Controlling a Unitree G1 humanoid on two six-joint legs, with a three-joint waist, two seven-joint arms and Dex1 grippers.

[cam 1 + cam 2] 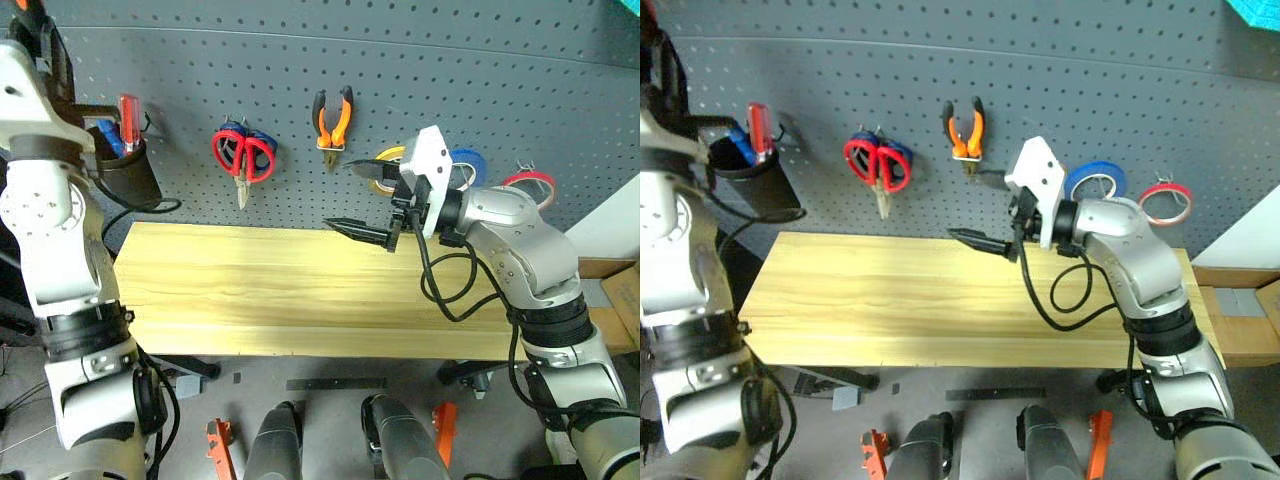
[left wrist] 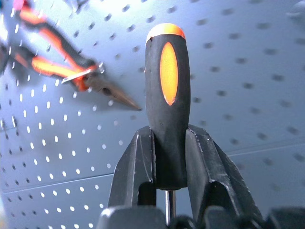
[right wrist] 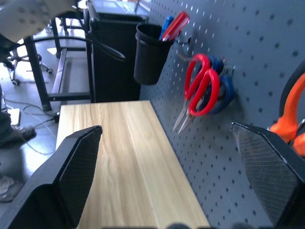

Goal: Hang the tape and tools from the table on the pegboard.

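**Screwdriver held near the pegboard, last tool to hang**

The screwdriver point(image 2: 167, 100) is clamped by its black-and-orange handle between the fingers point(image 2: 136, 167) of the left gripper point(image 2: 167, 162), handle end pointing up towards the pegboard point(image 1: 420, 70); its thin shaft is glimpsed below, between the fingers. Beyond the left gripper, blurred pliers point(image 2: 57, 67) hang on the board.

The right gripper point(image 1: 365, 200) is held wide and grasps nothing, hovering above the far edge of the desk point(image 1: 280, 290). Just behind it on the board are a yellow roll point(image 1: 385, 165) and a blue roll point(image 1: 1098, 180); further to its side hangs the tape point(image 1: 530, 185). To the other side of it the orange pliers point(image 1: 333, 120) hang, then the red scissors point(image 1: 243, 155) over a blue-handled pair, and well beyond those a black cup point(image 1: 125, 170) holding a red screwdriver point(image 1: 129, 112) and a blue one.

The desk carries no loose tool, so the task is judged nearly complete, with only the screwdriver left to place.

Risks from here are judged as follows. The grip sits low on a smooth, tapering handle, so the screwdriver could pivot or slide out if it is tilted further. Which hook or holder is aimed at cannot be told; a misjudged approach could knock the hanging pliers or scissors off their hooks. If the cup is the target, the shaft could catch on its rim or on the screwdrivers already inside.
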